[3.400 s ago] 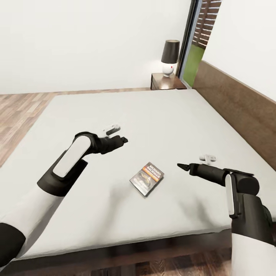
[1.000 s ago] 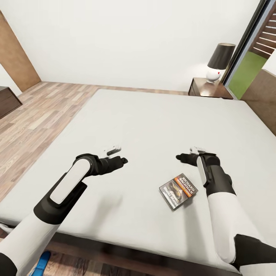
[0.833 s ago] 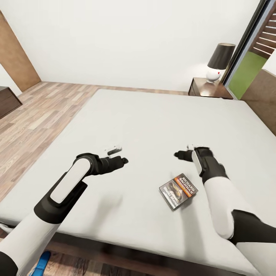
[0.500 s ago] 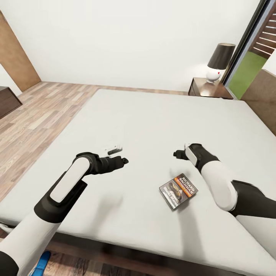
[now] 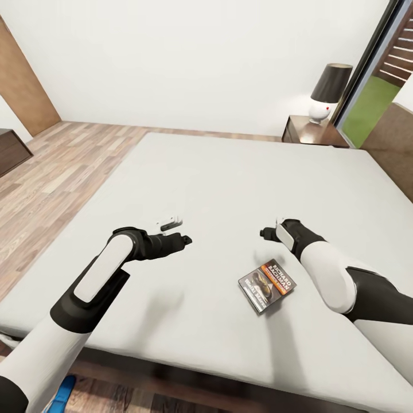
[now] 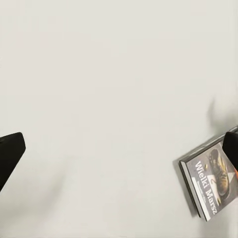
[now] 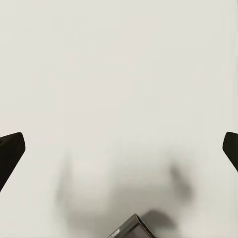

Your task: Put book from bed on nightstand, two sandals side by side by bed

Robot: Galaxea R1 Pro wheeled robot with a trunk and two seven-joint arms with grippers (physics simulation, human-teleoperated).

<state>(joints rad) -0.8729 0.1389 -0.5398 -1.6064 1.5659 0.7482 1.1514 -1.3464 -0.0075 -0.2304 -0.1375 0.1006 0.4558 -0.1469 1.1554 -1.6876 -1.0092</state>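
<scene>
White walls and plank floor surround the pale grey mattress of the dark-framed bed (image 5: 229, 172). A bright blue sandal (image 5: 64, 389) peeks out on the floor at the bed's foot. My left gripper (image 5: 184, 238) hovers spread wide; the dark paperback book (image 5: 267, 285) lies unmoved beneath my right gripper (image 5: 265, 233), equally spread. The dark-brown nightstand (image 5: 312, 135) waits bookless; nothing's done.
</scene>
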